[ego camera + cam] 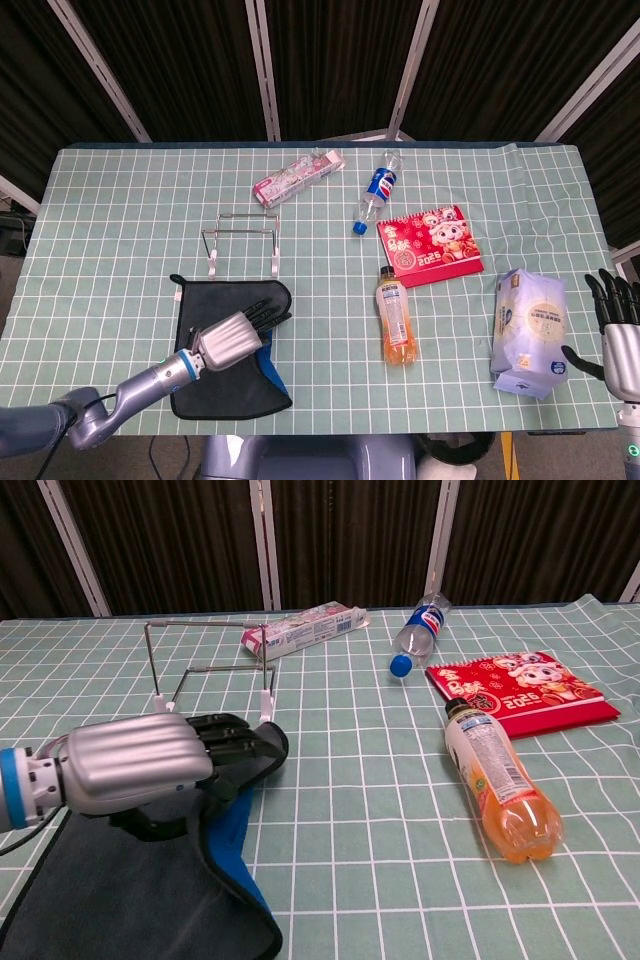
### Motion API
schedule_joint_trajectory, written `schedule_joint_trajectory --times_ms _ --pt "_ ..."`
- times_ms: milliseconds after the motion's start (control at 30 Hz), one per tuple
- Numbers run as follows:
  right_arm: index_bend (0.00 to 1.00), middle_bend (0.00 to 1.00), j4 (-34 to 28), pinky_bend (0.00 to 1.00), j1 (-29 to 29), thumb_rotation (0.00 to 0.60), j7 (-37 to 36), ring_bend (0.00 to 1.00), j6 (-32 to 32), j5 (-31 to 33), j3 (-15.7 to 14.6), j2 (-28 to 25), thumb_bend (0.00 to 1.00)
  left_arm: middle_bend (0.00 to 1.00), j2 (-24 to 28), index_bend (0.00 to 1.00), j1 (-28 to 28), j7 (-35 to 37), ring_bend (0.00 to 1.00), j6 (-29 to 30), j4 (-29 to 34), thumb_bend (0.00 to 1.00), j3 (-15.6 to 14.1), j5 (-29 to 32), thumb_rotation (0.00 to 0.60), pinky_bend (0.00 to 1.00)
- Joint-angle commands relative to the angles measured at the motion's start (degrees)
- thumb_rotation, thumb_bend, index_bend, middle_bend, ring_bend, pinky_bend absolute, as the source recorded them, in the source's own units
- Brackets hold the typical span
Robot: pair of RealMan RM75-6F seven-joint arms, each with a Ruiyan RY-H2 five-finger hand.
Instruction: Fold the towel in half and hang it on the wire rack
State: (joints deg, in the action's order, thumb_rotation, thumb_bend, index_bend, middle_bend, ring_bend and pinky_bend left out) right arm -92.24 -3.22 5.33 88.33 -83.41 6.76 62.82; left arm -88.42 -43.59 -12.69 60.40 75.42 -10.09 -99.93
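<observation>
A dark towel (215,388) lies at the table's front left, its right part lifted and turned over so the blue underside (232,832) shows. My left hand (236,335) grips that lifted edge over the towel's middle; in the chest view the left hand (150,765) has its fingers curled around the cloth (130,900). The wire rack (240,245) stands upright and bare just behind the towel, also in the chest view (210,670). At the far right table edge my right hand (618,335) holds nothing, fingers apart.
A pink toothpaste box (298,176) and a blue-labelled bottle (377,190) lie at the back. A red calendar (430,245), an orange drink bottle (396,315) and a tissue pack (530,330) lie to the right of the towel.
</observation>
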Motion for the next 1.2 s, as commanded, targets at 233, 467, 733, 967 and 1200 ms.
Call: schedule_joint_trajectory --times_ms 233,467,733,967,1200 --pt "0.0 0.0 -0.4 0.0 -0.1 0.6 1.1 0.0 -0.1 -0.1 -0.1 0.3 0.0 0.0 1.9 0.7 4.1 5.9 0.0 4.9 -6.0 0.61 -3.3 -2.7 0.6 0.0" --pt "0.04 0.0 -0.5 0.0 -0.2 0.6 1.7 0.0 -0.3 0.0 -0.1 0.5 0.0 0.0 2.5 0.7 6.3 9.0 0.0 7.2 -9.6 0.61 -4.4 -3.8 0.6 0.0" --pt "0.05 0.0 -0.6 0.0 -0.2 0.6 2.1 0.0 -0.2 -0.2 -0.2 0.6 0.0 0.0 2.8 0.7 7.9 12.5 0.0 9.2 -12.3 0.61 -5.2 -5.3 0.6 0.0" --pt "0.08 0.0 -0.8 0.0 -0.1 0.6 2.3 0.0 0.1 -0.4 -0.3 0.6 0.0 0.0 2.7 0.7 9.1 14.7 0.0 10.6 -14.7 0.61 -5.5 -6.0 0.6 0.0" --pt "0.08 0.0 -1.0 0.0 0.0 0.6 2.4 0.0 0.3 -0.6 -0.4 0.6 0.0 0.0 2.0 0.7 10.5 17.7 0.0 11.6 -16.9 0.61 -5.7 -6.1 0.6 0.0"
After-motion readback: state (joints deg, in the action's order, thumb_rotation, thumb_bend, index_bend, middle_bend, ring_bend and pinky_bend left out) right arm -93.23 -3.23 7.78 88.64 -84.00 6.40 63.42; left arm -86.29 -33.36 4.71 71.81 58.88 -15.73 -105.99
